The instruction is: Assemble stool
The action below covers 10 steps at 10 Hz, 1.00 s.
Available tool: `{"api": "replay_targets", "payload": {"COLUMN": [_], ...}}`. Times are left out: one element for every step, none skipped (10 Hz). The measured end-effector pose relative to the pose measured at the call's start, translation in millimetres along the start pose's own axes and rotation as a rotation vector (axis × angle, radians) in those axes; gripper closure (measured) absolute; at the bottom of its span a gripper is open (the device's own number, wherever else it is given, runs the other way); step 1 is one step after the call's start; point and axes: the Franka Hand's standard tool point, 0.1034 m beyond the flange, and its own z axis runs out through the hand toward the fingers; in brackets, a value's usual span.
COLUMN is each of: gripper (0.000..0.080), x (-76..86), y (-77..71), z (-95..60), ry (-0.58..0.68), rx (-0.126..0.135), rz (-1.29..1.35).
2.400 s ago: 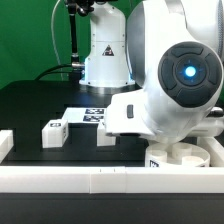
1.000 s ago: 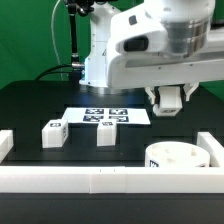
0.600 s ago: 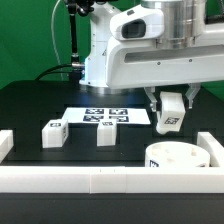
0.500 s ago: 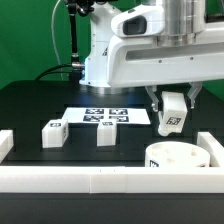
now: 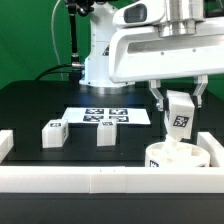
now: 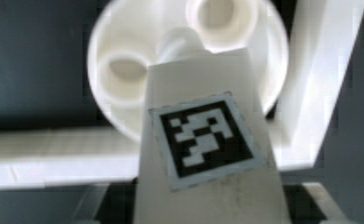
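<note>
My gripper [image 5: 180, 112] is shut on a white block leg [image 5: 181, 120] with a black-and-white tag. It holds the leg tilted just above the round white seat [image 5: 178, 159] at the exterior view's right front corner. In the wrist view the leg [image 6: 205, 130] fills the middle, its tip over the seat [image 6: 134, 60], whose sockets show. Two more legs stand on the black table: one at the exterior view's left [image 5: 53, 133], one nearer the middle [image 5: 105, 132].
White border rails run along the front [image 5: 100, 181] and at the exterior view's right [image 5: 212, 150]. The marker board [image 5: 108, 116] lies flat behind the two standing legs. The arm's white base [image 5: 100, 55] stands at the back.
The arm has lifted clear of the camera, then moved toward the exterior view's right with the leg, bringing it from behind the seat to just above it.
</note>
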Motion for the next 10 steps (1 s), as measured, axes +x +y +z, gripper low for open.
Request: {"api": "replay_targets", "payload": {"gripper": [0.0472, 0.0472, 0.0472, 0.0472, 0.0472, 0.0472, 0.0472, 0.0472, 0.0472, 0.0472], "x": [4.4, 9.5, 6.9, 6.9, 6.6, 7.2, 14.0, 31.2, 42.7, 39.4], "y": [-6.2, -8.7, -7.2, -7.3, -6.7, -5.1, -7.6, -12.0, -17.1, -16.2], "z": [-1.9, -3.2, -1.6, -1.5, -0.6, 1.5, 1.3, -1.3, -2.4, -0.3], "ry": [0.015, 0.043, 0.036, 0.036, 0.035, 0.033, 0.023, 0.03, 0.051, 0.046], "rx": [0.007, 0.01, 0.009, 0.009, 0.01, 0.015, 0.025, 0.041, 0.046, 0.045], "rz": [-0.005, -0.011, -0.01, -0.011, -0.005, 0.015, 0.028, 0.043, 0.037, 0.035]}}
